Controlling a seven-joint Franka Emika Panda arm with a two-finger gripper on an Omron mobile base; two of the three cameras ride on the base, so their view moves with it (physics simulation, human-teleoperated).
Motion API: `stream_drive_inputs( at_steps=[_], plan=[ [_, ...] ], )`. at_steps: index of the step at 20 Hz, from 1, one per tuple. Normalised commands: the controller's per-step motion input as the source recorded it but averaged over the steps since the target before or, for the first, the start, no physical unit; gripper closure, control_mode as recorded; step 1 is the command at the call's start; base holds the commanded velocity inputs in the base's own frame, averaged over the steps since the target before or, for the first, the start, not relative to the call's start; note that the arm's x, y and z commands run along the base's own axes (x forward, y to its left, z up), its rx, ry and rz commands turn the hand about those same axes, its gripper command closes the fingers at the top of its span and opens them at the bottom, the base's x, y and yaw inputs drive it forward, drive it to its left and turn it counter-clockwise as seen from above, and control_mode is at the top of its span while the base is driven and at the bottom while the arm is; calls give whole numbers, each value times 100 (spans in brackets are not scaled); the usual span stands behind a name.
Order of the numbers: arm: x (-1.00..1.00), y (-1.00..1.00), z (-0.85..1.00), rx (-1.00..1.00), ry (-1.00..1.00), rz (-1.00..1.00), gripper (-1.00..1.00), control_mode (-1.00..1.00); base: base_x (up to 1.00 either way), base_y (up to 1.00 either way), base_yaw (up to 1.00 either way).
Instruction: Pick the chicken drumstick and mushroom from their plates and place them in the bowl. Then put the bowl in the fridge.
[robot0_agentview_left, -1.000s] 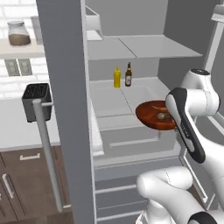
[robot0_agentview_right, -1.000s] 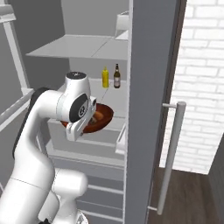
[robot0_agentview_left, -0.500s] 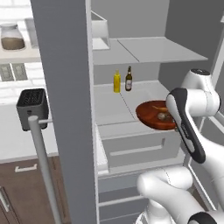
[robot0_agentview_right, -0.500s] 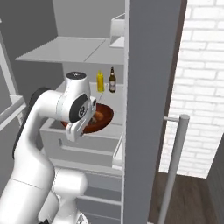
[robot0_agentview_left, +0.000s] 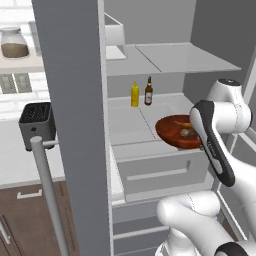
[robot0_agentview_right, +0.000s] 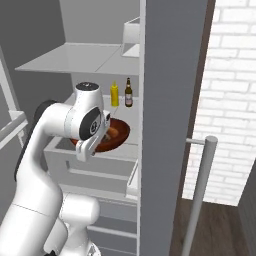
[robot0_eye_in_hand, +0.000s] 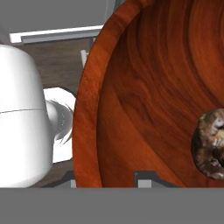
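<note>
The tall grey fridge (robot0_agentview_left: 75, 100) stands open, its pale glass shelf (robot0_agentview_left: 135, 117) carrying a yellow squeeze bottle (robot0_agentview_left: 134, 95) and a dark brown glass bottle (robot0_agentview_left: 148, 91) side by side at the back; the wide glossy reddish-brown wooden bowl (robot0_agentview_left: 172, 131) hangs over the shelf's front at 4 o'clock from the bottles, pinched at its rim by the two-finger gripper (robot0_eye_in_hand: 107, 177); inside lie the golden-orange chicken drumstick (robot0_agentview_left: 182, 125) and the tiny brown-grey mushroom (robot0_eye_in_hand: 211, 144); a white brick wall (robot0_agentview_right: 230, 100) rises at 3 o'clock in the right base view; a black toaster (robot0_agentview_left: 36, 125) sits on the counter at 9 o'clock
</note>
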Motion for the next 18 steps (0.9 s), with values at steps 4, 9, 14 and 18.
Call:
stream_drive_inputs(
  at_steps=[4,9,14,18],
  plan=[
    [63,0,-15,0,0,0,100,-100,0,0,0],
    [78,0,-26,0,0,0,100,-100,0,0,0],
    [99,-1,-6,0,0,0,100,-100,0,0,0],
    [86,-19,-5,1,0,0,100,-100,0,0,0]
  ],
)
